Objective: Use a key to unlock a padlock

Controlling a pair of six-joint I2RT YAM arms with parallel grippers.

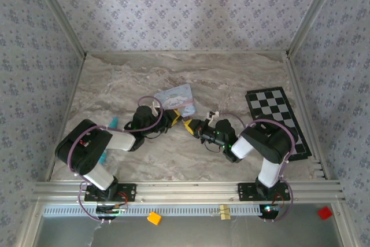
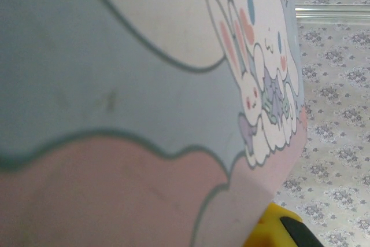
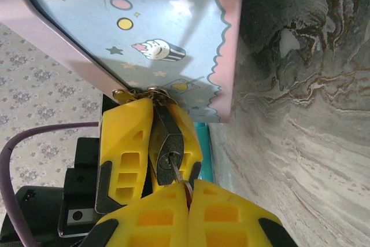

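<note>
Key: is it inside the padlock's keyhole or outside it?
Inside. The right wrist view shows the key running from the right tool straight into the keyhole of the padlock; how deep it sits, cannot tell.

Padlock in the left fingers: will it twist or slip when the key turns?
Probably rigid: the padlock looks like solid metal. It may twist as the key turns, since the left fingers clamp its smooth sides. Its top seems hooked to the tin, which could drag along.
</note>
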